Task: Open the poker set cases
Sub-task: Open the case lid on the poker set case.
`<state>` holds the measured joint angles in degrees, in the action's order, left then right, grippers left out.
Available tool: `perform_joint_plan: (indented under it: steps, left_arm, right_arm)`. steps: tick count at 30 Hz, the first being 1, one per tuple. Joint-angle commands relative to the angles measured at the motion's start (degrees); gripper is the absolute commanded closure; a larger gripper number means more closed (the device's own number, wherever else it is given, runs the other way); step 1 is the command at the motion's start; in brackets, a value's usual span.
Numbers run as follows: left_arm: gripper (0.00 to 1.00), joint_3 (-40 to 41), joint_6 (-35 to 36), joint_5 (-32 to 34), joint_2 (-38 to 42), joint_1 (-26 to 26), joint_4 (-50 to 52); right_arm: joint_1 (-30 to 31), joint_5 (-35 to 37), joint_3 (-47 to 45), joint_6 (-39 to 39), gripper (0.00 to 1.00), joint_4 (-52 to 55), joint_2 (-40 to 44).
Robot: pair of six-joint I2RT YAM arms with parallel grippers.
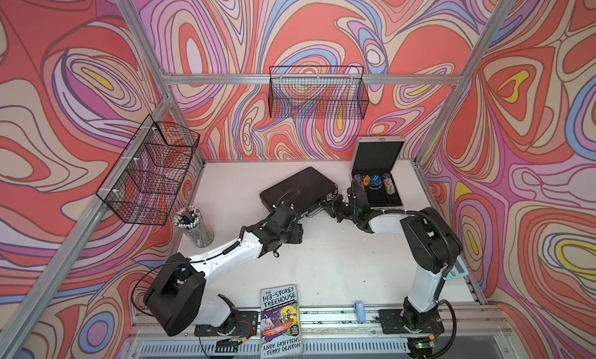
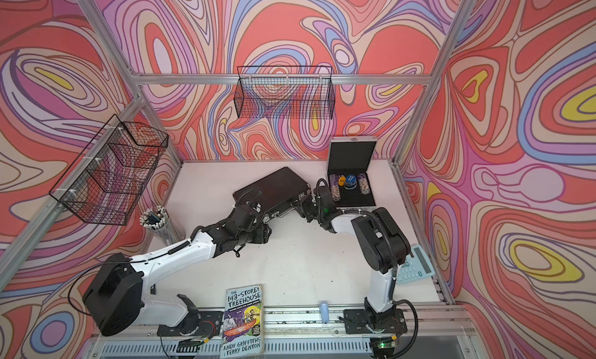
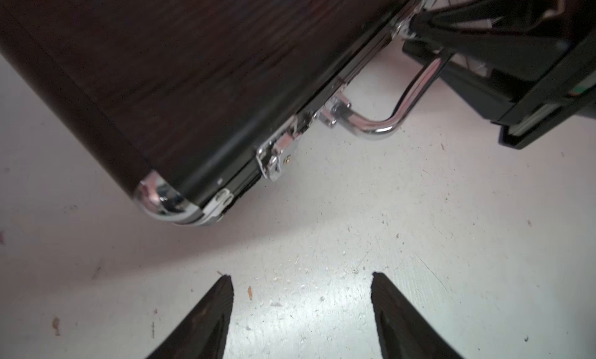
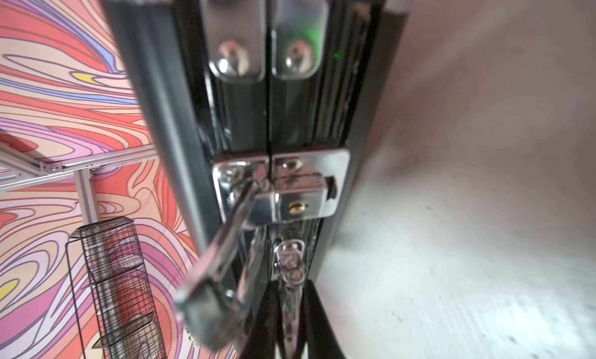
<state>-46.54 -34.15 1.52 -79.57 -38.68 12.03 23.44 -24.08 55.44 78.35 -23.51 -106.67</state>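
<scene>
Poker set cases [image 1: 300, 185] [image 1: 375, 156] — two: black shut, silver open.

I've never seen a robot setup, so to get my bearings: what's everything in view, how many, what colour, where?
black case: 1, black, mid-table, shut
silver case: 1, silver, back right, open
poker chips: several stacks, mixed colours, in the silver case
book: 1, purple cover, front edge
pencil cup: 1, metal, left side
wire baskets: 2, black, left and back walls
calculator: 1, pale blue, right edge
arms: 2, white and black, based at the front
left fingers: black, open, near the black case
right fingers: black, shut on the black case's chrome handle
</scene>
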Motion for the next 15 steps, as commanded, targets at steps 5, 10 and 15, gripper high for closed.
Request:
perform_joint_plan:
  steps: [5, 10, 15]
  left_arm:
    - [0.28, 0.61, -6.19, -3.07, 0.6, 1.07, -9.34]
    - [0.2, 0.34, -7.24, -2.34, 1.08, 2.87, -11.88]
    - [0.17, -0.05, -8.28, -2.13, -0.09, 4.87, -12.57]
  right_arm:
    - [0.91, 0.63, 3.97, 0.31, 1.0, -4.7, 5.42]
    - [1.63, 0.98, 3.71, 0.66, 1.0, -5.03, 5.42]
    - [1.75, 0.78, 3.4, 1.19, 1.0, -5.76, 5.42]
